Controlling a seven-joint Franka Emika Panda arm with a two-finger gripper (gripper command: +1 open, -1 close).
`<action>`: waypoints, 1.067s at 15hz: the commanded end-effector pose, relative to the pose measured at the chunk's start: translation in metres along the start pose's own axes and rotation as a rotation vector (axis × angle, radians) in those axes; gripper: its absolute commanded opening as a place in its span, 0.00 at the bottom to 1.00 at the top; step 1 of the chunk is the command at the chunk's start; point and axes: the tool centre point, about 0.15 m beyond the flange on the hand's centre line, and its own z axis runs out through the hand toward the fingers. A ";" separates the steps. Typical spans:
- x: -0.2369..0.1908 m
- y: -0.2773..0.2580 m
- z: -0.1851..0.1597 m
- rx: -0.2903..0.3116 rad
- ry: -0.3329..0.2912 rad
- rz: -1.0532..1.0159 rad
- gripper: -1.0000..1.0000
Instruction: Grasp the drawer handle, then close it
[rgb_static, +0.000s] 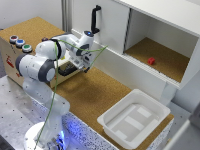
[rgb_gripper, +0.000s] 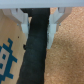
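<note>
Trouble could come if our fingers (rgb_gripper: 54, 22) slide off the drawer handle, because we cannot see the handle clearly in either view, and a push without a good hold could skid along the wood and leave the drawer (rgb_static: 67, 71) open. We could also bump the tan box (rgb_static: 15, 52) if we press at a slant. Our arm (rgb_static: 42, 65) bends over from its base at the near left of the exterior view, and our gripper (rgb_gripper: 37, 22) reaches down to the drawer, which sticks out of the tan box at the left, next to the cork bench (rgb_static: 95, 95). In the wrist view our two fingers are partly closed on a dark strip (rgb_gripper: 35, 55) running between them; we think this is the drawer handle, but we cannot tell for sure. The strip is already squeezed. The coloured buttons (rgb_static: 20, 43) sit on top of the box, and the white bin (rgb_static: 135, 119) lies well apart at the near right.
</note>
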 end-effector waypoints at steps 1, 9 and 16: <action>-0.002 -0.046 0.029 0.003 0.070 -0.010 0.00; 0.016 -0.115 0.045 0.036 0.069 -0.072 0.00; 0.027 -0.160 0.050 0.057 0.057 -0.126 0.00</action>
